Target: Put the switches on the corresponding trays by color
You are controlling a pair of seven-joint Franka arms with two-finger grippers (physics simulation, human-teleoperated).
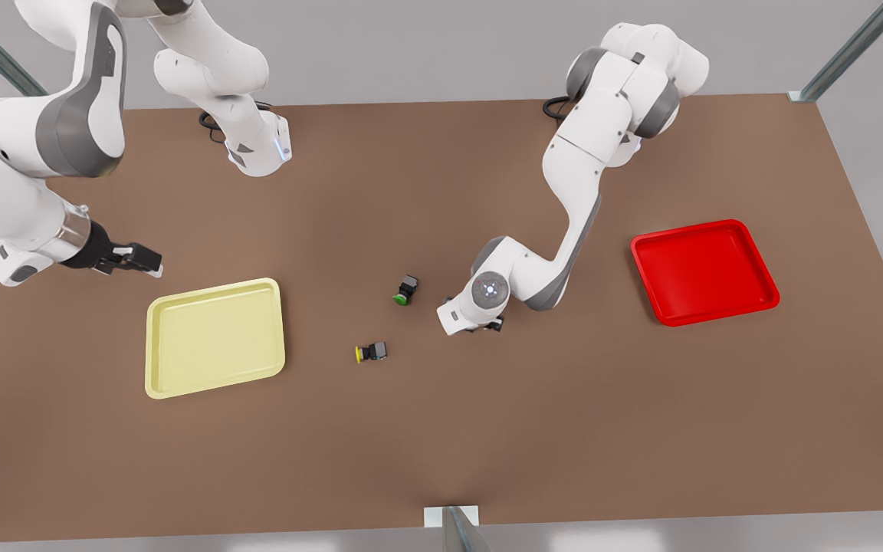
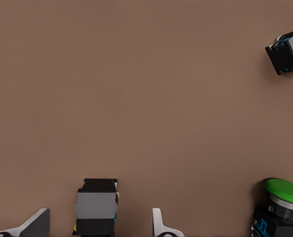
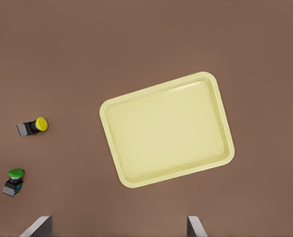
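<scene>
My left gripper [image 1: 480, 325] is low over the table's middle, open, its fingers [image 2: 40, 222] standing on either side of a switch [image 2: 97, 203] with a grey and black body. Its cap is hidden, and the fingers do not touch it. A yellow-capped switch [image 1: 371, 352] lies on its side between that gripper and the pale yellow tray [image 1: 215, 337]. The red tray [image 1: 704, 271] lies at the front view's right with nothing in it. My right gripper [image 1: 149, 263] hangs open above the table just behind the yellow tray [image 3: 167, 129], which also holds nothing.
A green-capped switch [image 1: 405, 291] lies close to the left gripper, also seen as the green-capped switch [image 2: 282, 203]. Both arm bases stand at the table's far edge. Bare brown tabletop runs along the near edge.
</scene>
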